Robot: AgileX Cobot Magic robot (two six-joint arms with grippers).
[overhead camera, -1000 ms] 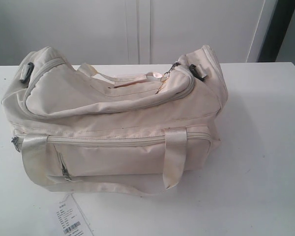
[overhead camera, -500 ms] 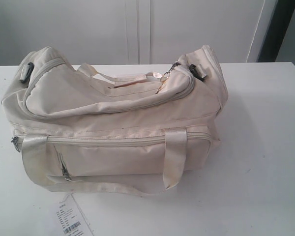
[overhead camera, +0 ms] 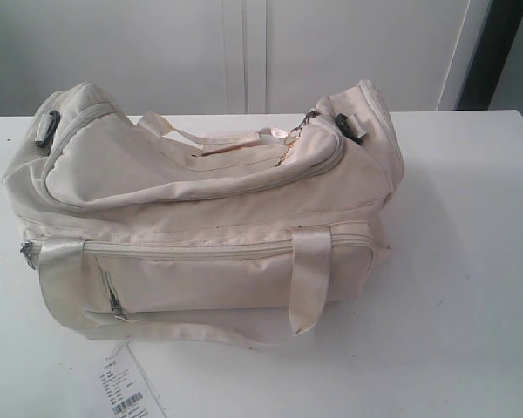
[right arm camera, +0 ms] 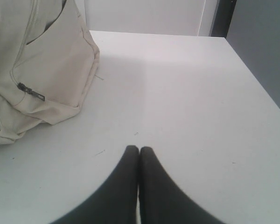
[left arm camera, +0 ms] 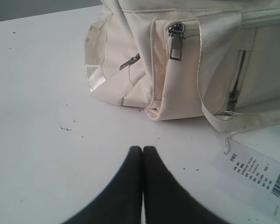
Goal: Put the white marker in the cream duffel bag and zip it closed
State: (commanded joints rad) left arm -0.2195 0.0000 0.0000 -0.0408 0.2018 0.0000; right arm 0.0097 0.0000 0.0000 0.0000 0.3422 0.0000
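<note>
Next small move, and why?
Probably just idle, no reach: on the cream duffel bag the top zipper looks closed, no white marker shows on the table, and the left tool and right tool are shut, apart from it.

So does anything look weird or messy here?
Nothing is spilled or torn. The only odd bit: a paper barcode label lies on the table beside the cream duffel bag, like a shop tag left on.
</note>
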